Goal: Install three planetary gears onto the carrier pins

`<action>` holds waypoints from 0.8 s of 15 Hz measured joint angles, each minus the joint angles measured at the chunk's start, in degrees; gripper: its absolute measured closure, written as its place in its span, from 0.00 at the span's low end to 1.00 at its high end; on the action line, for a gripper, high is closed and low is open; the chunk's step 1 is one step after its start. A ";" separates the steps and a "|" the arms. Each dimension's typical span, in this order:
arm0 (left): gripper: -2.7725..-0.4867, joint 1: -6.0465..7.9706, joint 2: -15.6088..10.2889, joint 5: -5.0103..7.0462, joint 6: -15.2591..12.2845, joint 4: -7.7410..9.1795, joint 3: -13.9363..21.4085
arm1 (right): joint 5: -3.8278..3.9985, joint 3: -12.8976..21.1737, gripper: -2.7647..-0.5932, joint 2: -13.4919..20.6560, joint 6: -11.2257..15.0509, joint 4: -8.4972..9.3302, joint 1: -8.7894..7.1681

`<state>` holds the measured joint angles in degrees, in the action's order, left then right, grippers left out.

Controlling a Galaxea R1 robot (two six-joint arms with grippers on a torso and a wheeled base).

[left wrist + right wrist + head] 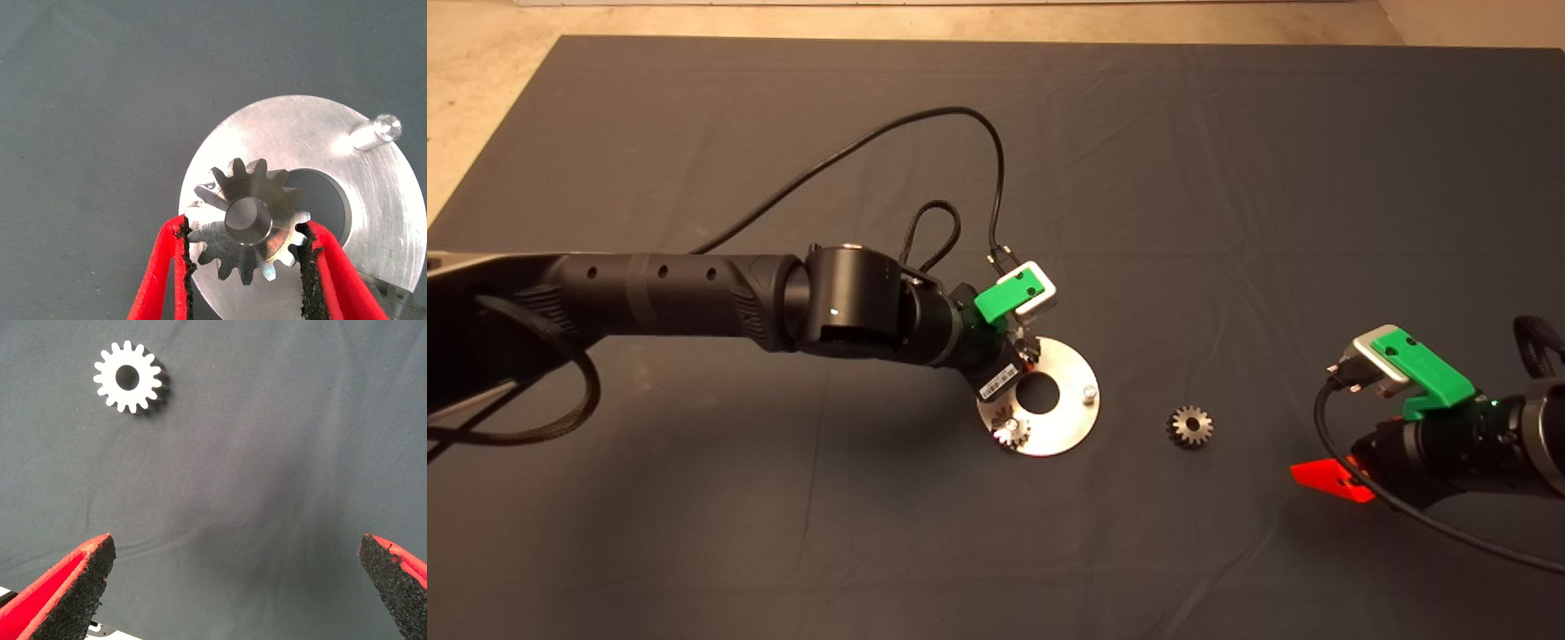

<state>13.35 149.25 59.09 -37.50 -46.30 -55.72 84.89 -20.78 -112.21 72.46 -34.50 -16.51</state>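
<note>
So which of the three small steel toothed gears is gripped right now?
The small steel gear between the left gripper's fingers over the disc; one sits pinned, one lies loose.

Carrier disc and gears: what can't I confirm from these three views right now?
- Head view: the left gripper and its arm cover the disc's upper-left edge, hiding much of the held gear and any pin there.
- Left wrist view: the held gear hides whatever is beneath it, so whether it sits on a pin is unclear.
- Right wrist view: the right gripper sees only the loose gear; the disc is out of frame.
</note>
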 joint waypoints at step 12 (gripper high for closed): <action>0.90 2.42 0.45 1.52 3.73 4.19 -0.43 | -0.45 0.00 0.02 0.00 0.00 0.00 0.00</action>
<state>15.76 149.70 60.61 -33.76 -42.11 -56.15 84.44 -20.78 -112.21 72.46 -34.50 -16.51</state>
